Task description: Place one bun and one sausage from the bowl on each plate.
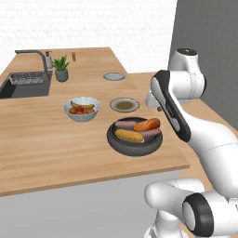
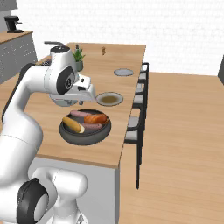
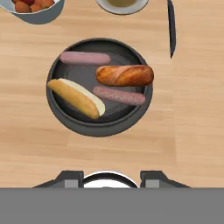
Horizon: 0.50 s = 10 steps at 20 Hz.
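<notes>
claw (image 3: 109, 177): above wide dark grey bowl (image 3: 61, 114), jaws apart, empty
bowl: two buns, two pinkish sausages (all inside), on wooden counter (image 3: 35, 148)

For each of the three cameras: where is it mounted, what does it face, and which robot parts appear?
Left base view: behind-left, facing the counter; arm at right.
Right base view: behind-right, facing the counter's end and the stools; arm at left.
Hand view: on the hand, straight down on the bowl; fingers at bottom.
All share the bowl.
</notes>
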Tool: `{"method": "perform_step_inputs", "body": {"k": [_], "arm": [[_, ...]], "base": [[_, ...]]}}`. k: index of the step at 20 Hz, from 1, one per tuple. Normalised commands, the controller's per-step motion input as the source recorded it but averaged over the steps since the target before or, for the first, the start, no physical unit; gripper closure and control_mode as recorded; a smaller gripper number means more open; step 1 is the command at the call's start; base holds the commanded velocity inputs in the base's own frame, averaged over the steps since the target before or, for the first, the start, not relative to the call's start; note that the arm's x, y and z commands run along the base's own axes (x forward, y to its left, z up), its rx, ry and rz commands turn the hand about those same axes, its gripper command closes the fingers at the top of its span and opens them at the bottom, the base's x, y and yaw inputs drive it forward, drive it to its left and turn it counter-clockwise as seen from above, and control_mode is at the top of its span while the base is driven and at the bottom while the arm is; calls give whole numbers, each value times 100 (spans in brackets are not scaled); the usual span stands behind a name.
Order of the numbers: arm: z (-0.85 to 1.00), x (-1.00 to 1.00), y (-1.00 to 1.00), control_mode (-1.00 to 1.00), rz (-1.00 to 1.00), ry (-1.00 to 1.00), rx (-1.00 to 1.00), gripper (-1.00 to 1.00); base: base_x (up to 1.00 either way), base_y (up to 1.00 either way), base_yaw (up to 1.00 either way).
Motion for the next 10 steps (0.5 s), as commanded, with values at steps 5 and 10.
{"method": "perform_step_inputs", "body": {"k": [5,10], "arm": [[-7,4,15,-100,5,-1,0,-100],[-13,21,63,-100,28,0,0,-100]], "base": [[0,0,0],[0,0,0]]}}
